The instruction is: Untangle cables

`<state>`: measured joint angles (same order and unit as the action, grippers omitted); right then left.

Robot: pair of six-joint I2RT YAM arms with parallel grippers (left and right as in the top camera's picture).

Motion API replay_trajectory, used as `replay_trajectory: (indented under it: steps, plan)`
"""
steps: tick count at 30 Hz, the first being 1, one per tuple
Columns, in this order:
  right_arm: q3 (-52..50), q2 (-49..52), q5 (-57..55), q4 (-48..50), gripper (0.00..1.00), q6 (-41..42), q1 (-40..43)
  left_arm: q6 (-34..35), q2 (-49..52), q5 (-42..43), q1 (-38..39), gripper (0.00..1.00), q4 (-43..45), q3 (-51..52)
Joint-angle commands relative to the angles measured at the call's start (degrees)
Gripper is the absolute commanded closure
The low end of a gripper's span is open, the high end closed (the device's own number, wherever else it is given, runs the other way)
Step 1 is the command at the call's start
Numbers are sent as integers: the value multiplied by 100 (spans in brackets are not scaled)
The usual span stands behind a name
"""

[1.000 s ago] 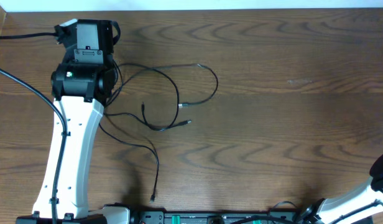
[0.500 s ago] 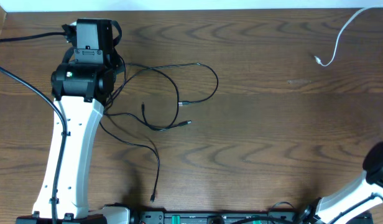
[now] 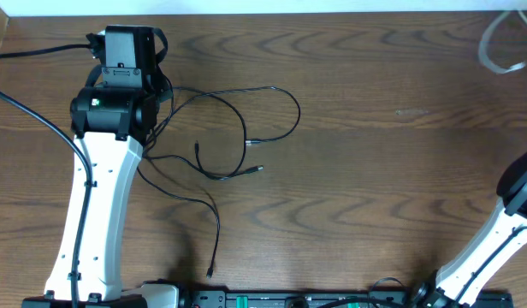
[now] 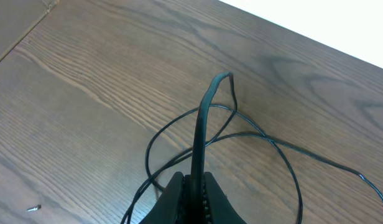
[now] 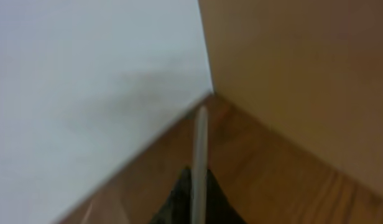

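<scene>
Cable-untangling bench: two cords held apart.
Overhead: thin black flexible cables [image 3: 297, 111] looped on brown wooden table [image 3: 375, 214], left side; thin white flexible cable [image 3: 483, 47], blurred, far right corner, well apart, likely to free it. Left wrist: left gripper [image 4: 194, 186] pinching one black strand, loop raised. Right wrist: right gripper [image 5: 194, 186] pinching white cable.

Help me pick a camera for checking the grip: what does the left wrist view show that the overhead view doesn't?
Only the left wrist view: the left gripper shut on a black cable, which arches up from between its fingers.
Only the overhead view: the white cable, blurred at the far right corner of the table, the right arm, and the loose plug ends of the black cables.
Both: black cable loops lying on the wooden table.
</scene>
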<state>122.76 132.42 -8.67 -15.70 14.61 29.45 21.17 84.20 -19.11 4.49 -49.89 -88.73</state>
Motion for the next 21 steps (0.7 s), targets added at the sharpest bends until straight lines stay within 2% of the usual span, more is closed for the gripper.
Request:
replay_trajectory:
  steps: [1, 4, 5, 6, 11, 15, 17, 21]
  plan:
    - [13, 229, 31, -186, 78, -155, -9, 52, 4, 52, -24, 92, 35, 37]
    - [15, 243, 306, -501, 18, -164, -2, 52, 4, 52, -24, 92, 87, 37]
    - [31, 216, 459, -610, 4, -166, 13, 52, 4, 66, -22, 93, 96, 37]
    - [74, 203, 608, -739, 1, -166, 28, 52, 4, 70, -17, 93, 111, 37]
    - [684, 192, 1482, -1843, 1, -321, 125, 50, 4, 76, -17, 92, 109, 37]
    - [1373, 192, 2358, -3152, 1, -730, 81, -13, 4, 409, -17, 93, 118, 37]
    - [1663, 192, 2914, -3880, 1, -1034, 11, -245, 4, 929, -15, 93, 223, 37]
    - [1915, 192, 4415, -5051, 1, -1215, -140, -920, -4, 2658, 33, 92, 767, 37]
